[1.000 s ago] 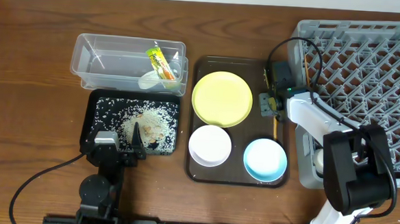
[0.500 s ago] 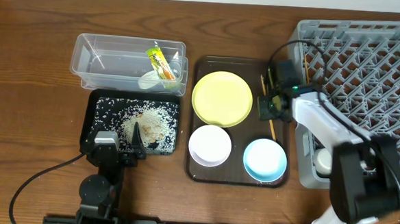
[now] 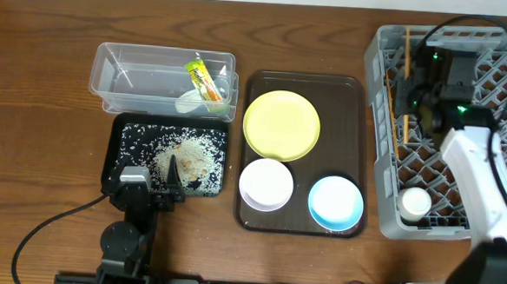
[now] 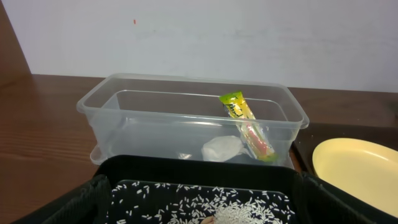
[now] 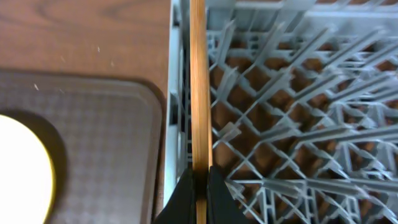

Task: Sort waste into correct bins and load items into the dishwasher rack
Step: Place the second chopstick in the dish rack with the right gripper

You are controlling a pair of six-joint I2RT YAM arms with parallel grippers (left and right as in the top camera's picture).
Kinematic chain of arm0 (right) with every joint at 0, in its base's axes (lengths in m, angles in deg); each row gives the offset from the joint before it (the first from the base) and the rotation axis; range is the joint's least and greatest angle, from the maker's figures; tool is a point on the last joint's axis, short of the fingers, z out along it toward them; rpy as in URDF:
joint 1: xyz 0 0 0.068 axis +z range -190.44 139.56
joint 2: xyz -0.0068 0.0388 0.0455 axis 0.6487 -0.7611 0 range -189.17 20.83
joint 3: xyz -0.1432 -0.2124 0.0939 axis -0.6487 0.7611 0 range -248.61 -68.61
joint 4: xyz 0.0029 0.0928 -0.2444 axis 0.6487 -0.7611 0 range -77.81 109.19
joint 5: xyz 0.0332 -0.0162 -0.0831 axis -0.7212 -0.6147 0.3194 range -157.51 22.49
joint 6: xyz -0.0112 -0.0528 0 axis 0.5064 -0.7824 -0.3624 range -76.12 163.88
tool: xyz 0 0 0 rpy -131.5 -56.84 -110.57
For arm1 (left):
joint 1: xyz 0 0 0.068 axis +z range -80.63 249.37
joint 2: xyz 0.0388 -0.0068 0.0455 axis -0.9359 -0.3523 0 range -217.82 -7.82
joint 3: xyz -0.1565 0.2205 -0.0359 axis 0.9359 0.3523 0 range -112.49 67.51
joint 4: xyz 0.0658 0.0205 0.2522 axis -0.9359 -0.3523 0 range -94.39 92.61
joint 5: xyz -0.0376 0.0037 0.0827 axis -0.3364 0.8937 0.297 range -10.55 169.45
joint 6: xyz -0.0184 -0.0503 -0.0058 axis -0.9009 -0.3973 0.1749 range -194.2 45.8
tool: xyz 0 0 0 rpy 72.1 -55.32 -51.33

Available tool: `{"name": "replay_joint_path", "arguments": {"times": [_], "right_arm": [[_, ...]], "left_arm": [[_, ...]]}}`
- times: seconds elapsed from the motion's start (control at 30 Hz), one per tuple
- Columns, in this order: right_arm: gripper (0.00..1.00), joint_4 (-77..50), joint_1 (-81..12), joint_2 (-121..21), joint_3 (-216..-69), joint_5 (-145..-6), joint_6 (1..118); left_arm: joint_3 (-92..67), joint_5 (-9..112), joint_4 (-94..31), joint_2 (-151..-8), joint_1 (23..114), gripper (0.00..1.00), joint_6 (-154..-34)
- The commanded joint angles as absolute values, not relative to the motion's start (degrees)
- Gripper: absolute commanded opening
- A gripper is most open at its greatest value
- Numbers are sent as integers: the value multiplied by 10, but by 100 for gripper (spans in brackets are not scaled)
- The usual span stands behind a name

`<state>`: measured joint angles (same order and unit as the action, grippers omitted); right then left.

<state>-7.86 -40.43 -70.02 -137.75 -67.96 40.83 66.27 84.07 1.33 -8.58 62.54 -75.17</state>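
My right gripper (image 3: pixel 408 91) is shut on a thin wooden chopstick (image 3: pixel 406 59) and holds it lengthwise over the left edge of the grey dishwasher rack (image 3: pixel 499 94). In the right wrist view the chopstick (image 5: pixel 198 93) runs straight up from between my fingertips (image 5: pixel 185 200). A small white cup (image 3: pixel 415 203) sits in the rack's front left corner. The yellow plate (image 3: pixel 281 124), white bowl (image 3: pixel 265 183) and light blue bowl (image 3: pixel 335 202) lie on the brown tray (image 3: pixel 347 99). My left gripper (image 3: pixel 167 170) is open above the rice (image 3: pixel 183 156) in the black tray (image 3: pixel 118 152).
The clear tub (image 3: pixel 135 75) behind the black tray holds the green-and-orange wrapper (image 3: pixel 203 78) and the white scrap (image 3: pixel 189 102); both show in the left wrist view, wrapper (image 4: pixel 245 124) and scrap (image 4: pixel 222 148). Bare wooden table lies to the left.
My right gripper has carried the chopstick from the right side of the brown tray up and right to over the rack's left edge. The left arm has not moved.
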Motion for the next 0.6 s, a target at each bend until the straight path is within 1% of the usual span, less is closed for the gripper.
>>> {"name": "replay_joint_path", "arguments": {"times": [0.0, 0.03, 0.07, 0.1, 0.17, 0.23, 0.27, 0.3, 0.37, 0.43, 0.5, 0.57], "right_arm": [[1, -68, -406, -739, -1371, -687, 369], [10, -63, -406, -747, -1371, -687, 370], [36, -61, -406, -750, -1371, -691, 371], [57, -61, -406, -750, -1372, -702, 381], [71, -69, -405, -736, -1374, -732, 418], [74, -89, -402, -710, -1376, -775, 448], [74, -103, -400, -696, -1376, -802, 454], [73, -121, -396, -677, -1376, -836, 455], [66, -165, -390, -640, -1376, -889, 455], [63, -215, -382, -603, -1375, -928, 455], [58, -278, -370, -568, -1375, -932, 456], [58, -337, -356, -546, -1374, -914, 459]], "left_arm": [[673, 848, -10, -85, 628, 94, -740], [673, 848, -10, -85, 628, 94, -740], [673, 848, -10, -85, 628, 94, -740], [673, 848, -10, -85, 628, 94, -740], [673, 848, -10, -85, 628, 94, -740], [673, 848, -10, -85, 628, 94, -740], [673, 848, -10, -85, 628, 94, -740], [673, 848, -10, -85, 628, 95, -740], [673, 848, -10, -85, 628, 94, -740], [673, 848, -10, -85, 628, 94, -740], [673, 848, -10, -85, 628, 94, -740], [673, 848, -10, -85, 628, 94, -740]]}}
